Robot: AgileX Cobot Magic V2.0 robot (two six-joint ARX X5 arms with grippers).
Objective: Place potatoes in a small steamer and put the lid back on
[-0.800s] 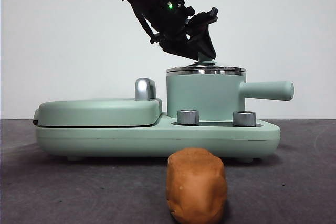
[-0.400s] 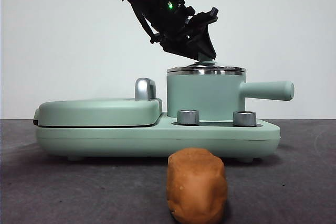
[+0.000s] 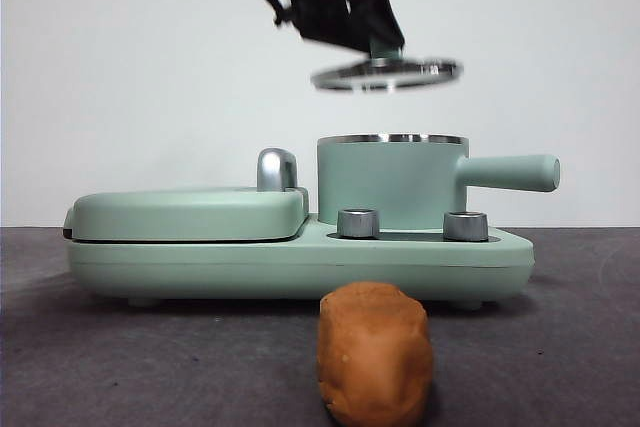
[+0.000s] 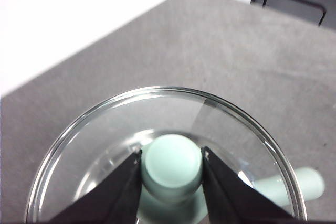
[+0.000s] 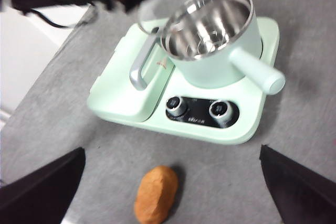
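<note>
left pincer [image 4: 171, 162] clamped on the knob of the lid [image 3: 386, 73], held tilted in the air above the small steamer [image 3: 392, 182], clear of its rim. right pincer [image 5: 170, 187] spread wide above the table [image 5: 315, 129], gripped nothing. potato [image 3: 375, 352] lay on the table before the appliance, apparently untouched.

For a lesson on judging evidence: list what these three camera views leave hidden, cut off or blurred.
- Small steamer inside: front view is level, so its wall hides it.
- Potato: front view's bottom edge cuts it.
- Lid: left wrist view's bottom edge cuts it; left gripper partly covers the knob.
- Dial markings: too small, right wrist view.
- Right gripper: only blurred tips.
</note>
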